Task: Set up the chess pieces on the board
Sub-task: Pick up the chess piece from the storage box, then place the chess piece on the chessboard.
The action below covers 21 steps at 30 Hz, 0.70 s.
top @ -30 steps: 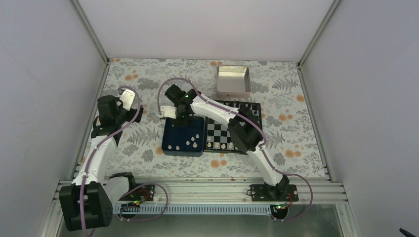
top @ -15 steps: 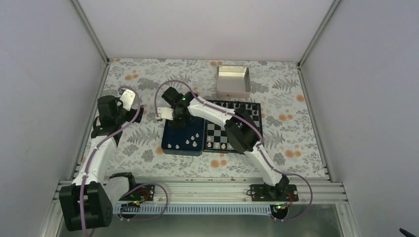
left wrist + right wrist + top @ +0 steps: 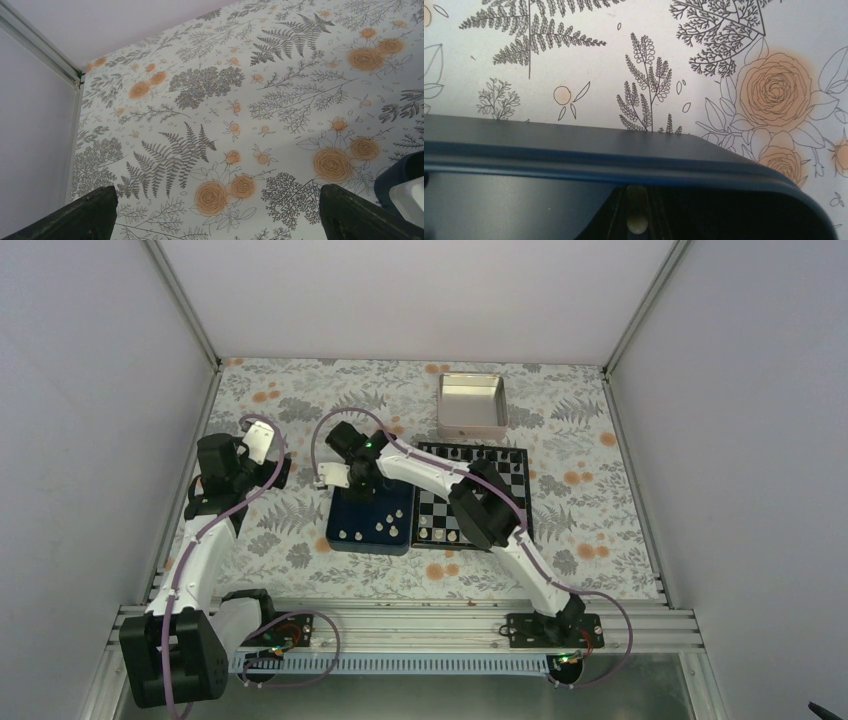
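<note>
The chequered board (image 3: 505, 478) lies right of a dark blue tray (image 3: 350, 520). Black pieces line its far row and a few white pieces (image 3: 440, 533) stand on its near row. More cream chess pieces (image 3: 385, 530) stand in the tray's near part. My right gripper (image 3: 358, 490) is low inside the tray by its far wall. In the right wrist view the right gripper (image 3: 638, 215) is shut on a small cream piece (image 3: 638, 222) just under the tray rim (image 3: 574, 150). My left gripper (image 3: 215, 210) stands wide open over bare floral cloth, left of the tray.
A silver metal tin (image 3: 471, 405) sits beyond the board. The right arm's elbow (image 3: 480, 510) hangs over the board's middle. The left arm (image 3: 225, 465) stays near the left wall. A dark tray corner (image 3: 400, 175) shows at the right edge of the left wrist view.
The right gripper has shifted slightly left and down into the tray and closed its fingers on a cream piece. The left arm has not moved.
</note>
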Tool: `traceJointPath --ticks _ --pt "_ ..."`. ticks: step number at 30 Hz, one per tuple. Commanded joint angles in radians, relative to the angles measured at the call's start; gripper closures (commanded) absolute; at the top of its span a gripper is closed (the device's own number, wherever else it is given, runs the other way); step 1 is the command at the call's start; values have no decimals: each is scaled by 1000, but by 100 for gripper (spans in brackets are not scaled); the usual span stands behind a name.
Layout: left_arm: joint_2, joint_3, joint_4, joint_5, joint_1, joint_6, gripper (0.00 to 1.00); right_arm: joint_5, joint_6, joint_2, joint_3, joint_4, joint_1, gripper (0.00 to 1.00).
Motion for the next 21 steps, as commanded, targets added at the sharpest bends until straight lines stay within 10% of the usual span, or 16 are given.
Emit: traceJointPath --ticks 1,21 --pt "-15 -8 7 22 8 -7 0 -2 6 -33 3 4 8 91" --pt "-4 -5 8 -2 9 -10 0 -43 37 -671 -584 47 -209 95"
